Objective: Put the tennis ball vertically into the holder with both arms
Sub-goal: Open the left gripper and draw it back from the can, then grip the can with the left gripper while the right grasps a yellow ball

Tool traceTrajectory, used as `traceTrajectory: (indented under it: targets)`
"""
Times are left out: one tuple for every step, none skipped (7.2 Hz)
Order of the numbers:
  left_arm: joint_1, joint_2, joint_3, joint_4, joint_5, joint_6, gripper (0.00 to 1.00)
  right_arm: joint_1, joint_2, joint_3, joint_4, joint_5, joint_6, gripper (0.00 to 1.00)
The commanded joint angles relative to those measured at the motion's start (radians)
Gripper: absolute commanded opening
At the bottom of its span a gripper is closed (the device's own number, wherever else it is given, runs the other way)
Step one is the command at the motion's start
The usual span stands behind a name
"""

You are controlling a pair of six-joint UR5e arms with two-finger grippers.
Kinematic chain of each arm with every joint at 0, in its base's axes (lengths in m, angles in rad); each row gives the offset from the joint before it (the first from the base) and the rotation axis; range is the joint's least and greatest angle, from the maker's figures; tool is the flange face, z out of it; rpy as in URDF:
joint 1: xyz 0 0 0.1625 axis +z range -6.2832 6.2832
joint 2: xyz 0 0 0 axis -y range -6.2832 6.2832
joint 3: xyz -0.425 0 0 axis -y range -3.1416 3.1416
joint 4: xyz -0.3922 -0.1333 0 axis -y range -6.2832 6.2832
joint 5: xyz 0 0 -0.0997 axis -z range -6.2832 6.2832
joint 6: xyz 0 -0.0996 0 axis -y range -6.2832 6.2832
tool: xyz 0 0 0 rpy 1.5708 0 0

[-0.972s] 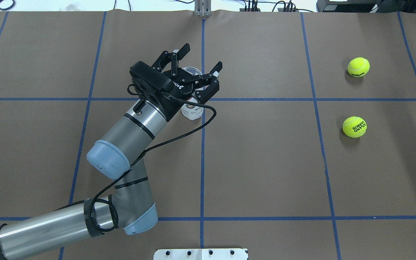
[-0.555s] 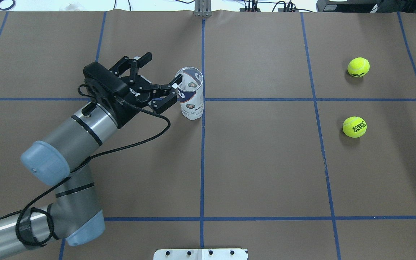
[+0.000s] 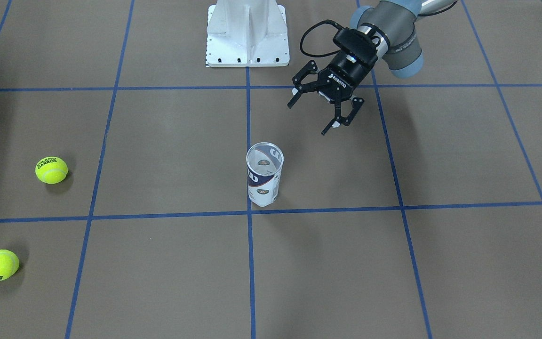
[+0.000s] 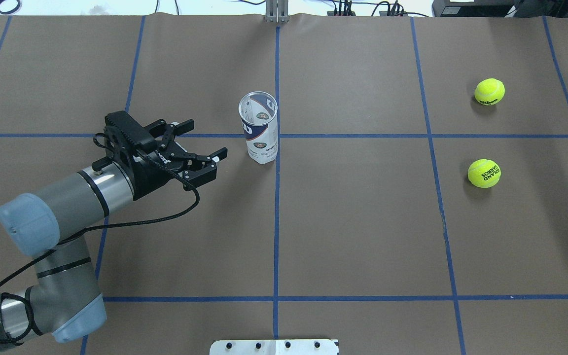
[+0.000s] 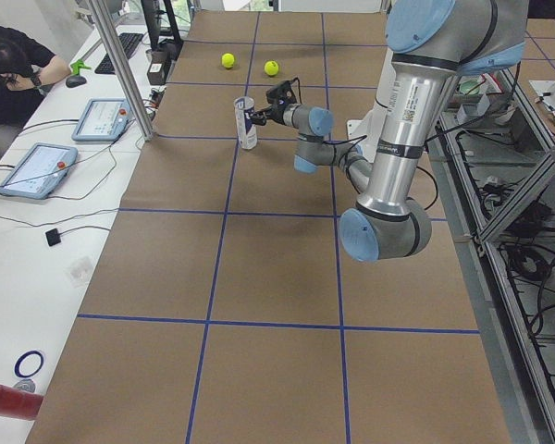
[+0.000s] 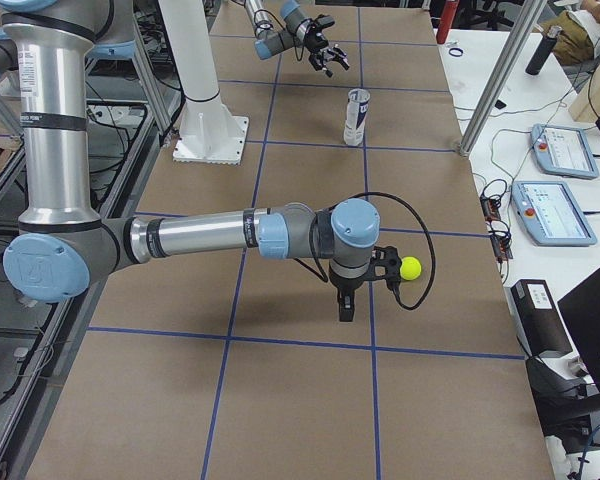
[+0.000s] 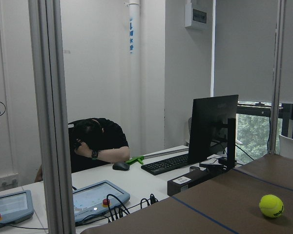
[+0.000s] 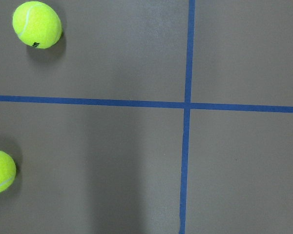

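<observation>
The brown paper-covered worktop (image 4: 363,222), gridded with blue tape lines (image 4: 276,222), is carrying everything. The step in hand looks to be getting both arms into their roles, one steadying and one fetching.

The grey-silver jointed left arm (image 4: 67,207) with light blue joint caps is held high above the worktop, to one side of the clear plastic cylindrical holder (image 4: 259,128). The holder is standing upright near the middle crossing of the lines, mouth up, with no ball showing inside. The black fingered left tool (image 4: 205,139) is hanging spread wide and empty, near the holder but not touching it.

To do this well, the left tool should be closing gently on the lower labelled wall and leaving the rim free. Thin plastic is likely to flex, and a tall narrow can tips easily.

The matching right arm (image 6: 200,235) is showing only from the side, with its right tool (image 6: 345,300) pointing down over the worktop. That tool is open. It should be coming straight down on one ball, then lining up squarely over the round mouth.

The paper is looking matte and flat. The holder is looking glossy, with a white and navy label. Two fuzzy yellow-green tennis balls, one (image 4: 489,91) farther out and one (image 4: 484,173) nearer the robot, are lying well apart from the holder on the robot's right. Both are round and prone to rolling.
</observation>
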Motion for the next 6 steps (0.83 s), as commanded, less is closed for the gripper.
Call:
traceTrajectory:
  targets:
    - [0.009, -0.008, 0.020, 0.140, -0.033, -0.019, 0.99, 0.000, 0.019, 0.000, -0.001, 0.002, -0.001, 1.00]
    - [0.016, -0.014, 0.050, 0.140, -0.033, -0.049, 0.99, 0.000, 0.020, 0.002, -0.003, 0.002, -0.001, 1.00]
    - [0.017, -0.046, 0.099, 0.140, -0.033, -0.075, 0.99, -0.038, 0.020, -0.003, -0.009, -0.006, 0.001, 1.00]
    - [0.017, -0.084, 0.129, 0.140, -0.033, -0.077, 0.99, -0.038, 0.054, -0.007, -0.006, -0.007, 0.004, 1.00]
    - [0.017, -0.094, 0.138, 0.140, -0.033, -0.077, 0.99, -0.082, 0.075, -0.003, -0.009, -0.003, 0.008, 1.00]
    - [0.017, -0.098, 0.138, 0.140, -0.033, -0.077, 0.99, -0.100, 0.072, -0.012, -0.003, 0.011, 0.010, 1.00]
